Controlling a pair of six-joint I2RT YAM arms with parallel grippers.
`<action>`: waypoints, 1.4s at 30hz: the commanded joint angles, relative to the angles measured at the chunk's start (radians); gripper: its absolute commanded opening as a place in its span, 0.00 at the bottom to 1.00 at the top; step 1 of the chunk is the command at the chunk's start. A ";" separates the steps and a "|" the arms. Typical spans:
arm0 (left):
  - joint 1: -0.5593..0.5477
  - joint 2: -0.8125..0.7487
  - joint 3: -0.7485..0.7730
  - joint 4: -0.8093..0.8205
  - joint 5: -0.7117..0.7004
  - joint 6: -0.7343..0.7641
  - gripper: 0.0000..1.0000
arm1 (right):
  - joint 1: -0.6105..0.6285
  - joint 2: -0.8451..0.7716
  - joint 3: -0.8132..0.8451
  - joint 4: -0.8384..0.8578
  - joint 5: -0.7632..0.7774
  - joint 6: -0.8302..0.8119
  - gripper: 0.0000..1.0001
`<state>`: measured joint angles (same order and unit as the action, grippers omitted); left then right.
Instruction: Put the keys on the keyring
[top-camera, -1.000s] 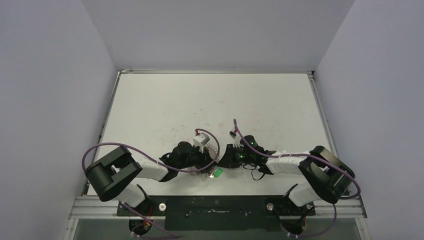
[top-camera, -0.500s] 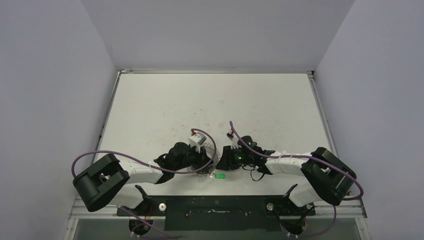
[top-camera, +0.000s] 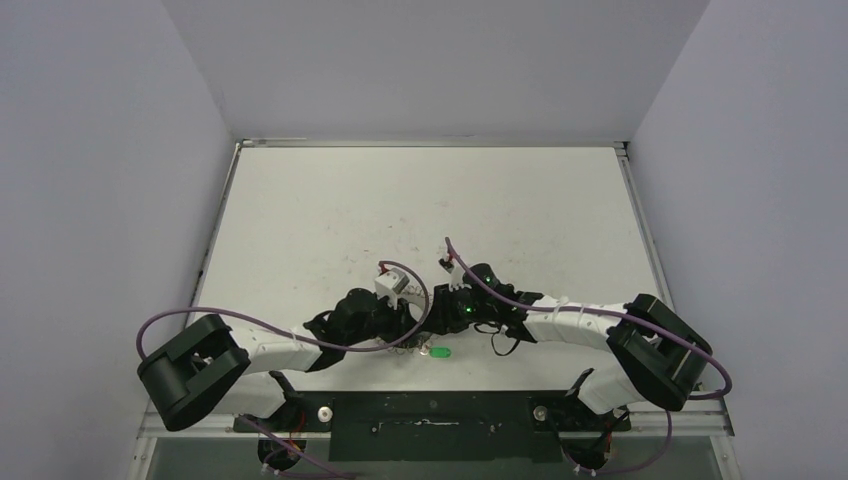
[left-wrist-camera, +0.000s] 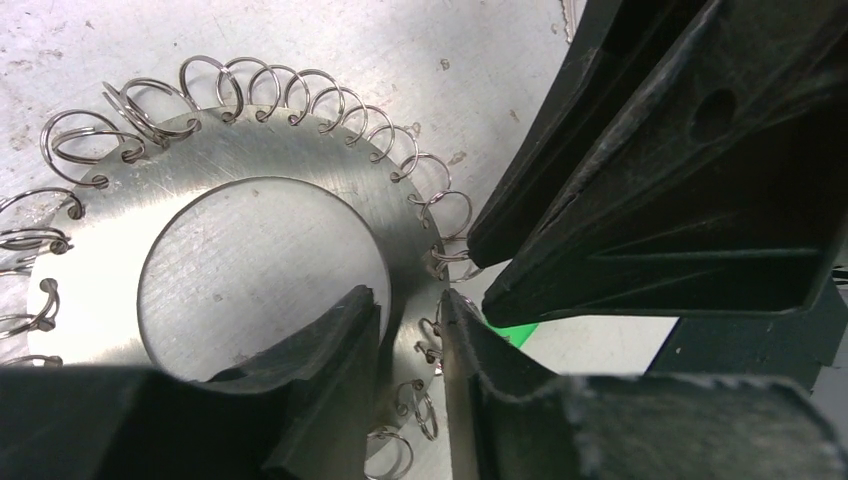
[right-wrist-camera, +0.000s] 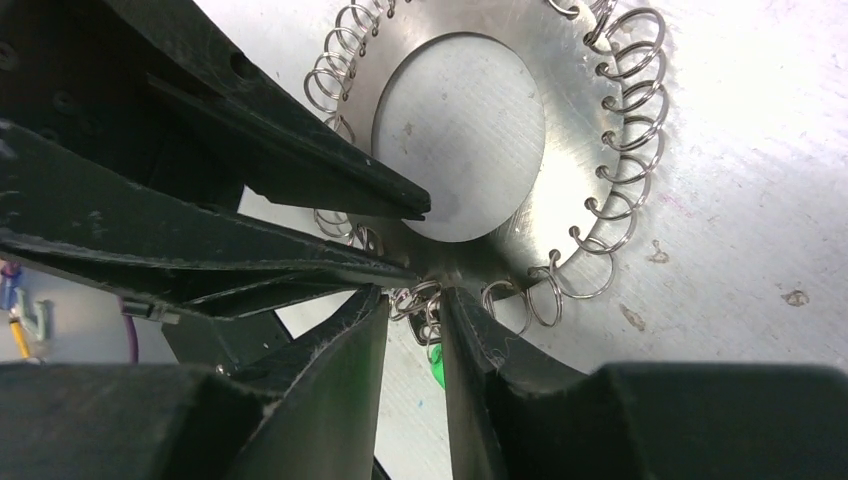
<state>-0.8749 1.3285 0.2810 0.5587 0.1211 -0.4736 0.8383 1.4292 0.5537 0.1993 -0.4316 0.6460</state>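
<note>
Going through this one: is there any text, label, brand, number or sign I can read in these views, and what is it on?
None can be read.
The keyring: bare scratched metal, no engraving or stamp in either wrist view.
The green tag: only a small spot from above and a sliver in the wrist views; any print is too small to tell.

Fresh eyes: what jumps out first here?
The wreath-like keyring, a flat metal ring fringed with wire loops, lies at the near middle of the table. The left fingers straddle its band; the right fingers bracket loops at its edge. A green tag lies beside it.
</note>
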 joint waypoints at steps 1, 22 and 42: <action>-0.018 -0.083 0.002 -0.053 -0.044 -0.040 0.32 | 0.033 -0.035 0.044 -0.032 0.050 -0.031 0.29; -0.034 -0.767 -0.066 -0.718 -0.366 -0.165 0.41 | 0.197 0.144 0.330 -0.384 0.250 -0.141 0.40; -0.033 -0.750 -0.052 -0.769 -0.367 -0.151 0.41 | 0.290 0.162 0.451 -0.515 0.387 -0.193 0.54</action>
<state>-0.9028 0.5732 0.2058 -0.2264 -0.2501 -0.6254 1.1046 1.5867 0.9230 -0.3111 -0.1081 0.4873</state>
